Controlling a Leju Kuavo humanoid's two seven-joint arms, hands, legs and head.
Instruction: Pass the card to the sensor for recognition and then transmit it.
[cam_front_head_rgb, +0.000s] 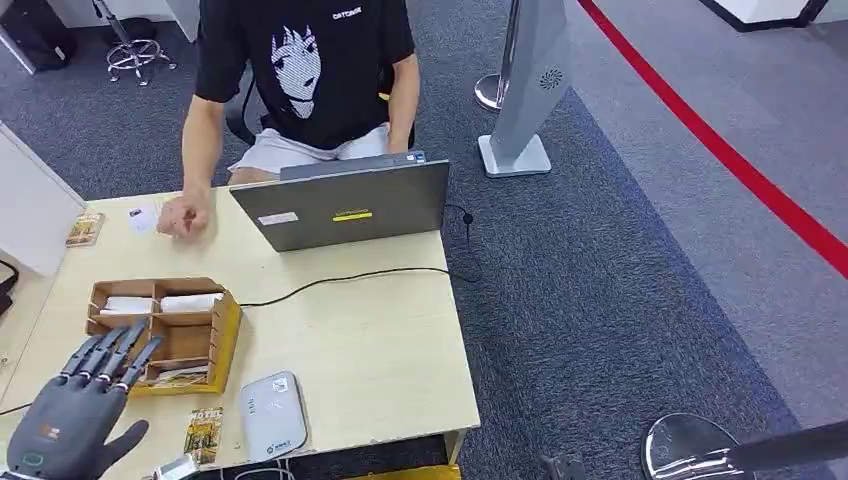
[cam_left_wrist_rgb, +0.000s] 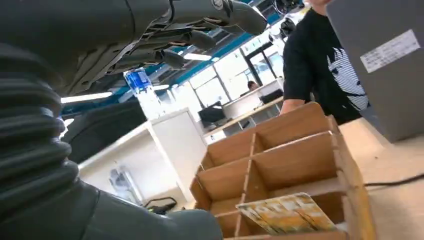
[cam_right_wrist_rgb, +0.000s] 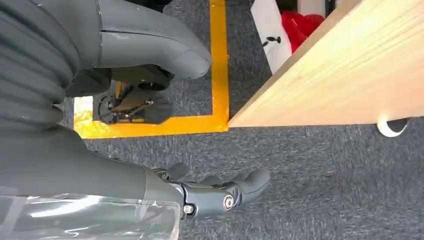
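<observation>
My left hand (cam_front_head_rgb: 85, 400) hovers over the table's near left corner, fingers stretched out and spread, tips just short of a wooden divided box (cam_front_head_rgb: 225, 335). It holds nothing. A yellow patterned card (cam_left_wrist_rgb: 285, 212) lies tilted in the box's (cam_left_wrist_rgb: 300, 150) nearest compartment, beyond my left hand (cam_left_wrist_rgb: 100, 60). The white sensor unit (cam_front_head_rgb: 272, 413) lies flat near the front edge, with another yellow card (cam_front_head_rgb: 203, 435) beside it. My right hand (cam_right_wrist_rgb: 125, 170) hangs empty beside the table, over the carpet, with its thumb well apart from its fingers.
A person sits behind a grey laptop (cam_front_head_rgb: 345, 205), one hand (cam_front_head_rgb: 183, 216) resting on the table next to a white card (cam_front_head_rgb: 142, 218). A black cable (cam_front_head_rgb: 340, 278) crosses the tabletop (cam_front_head_rgb: 380, 350). White cards (cam_front_head_rgb: 190, 301) fill the box's far compartments. A white partition (cam_front_head_rgb: 30, 205) stands at the left.
</observation>
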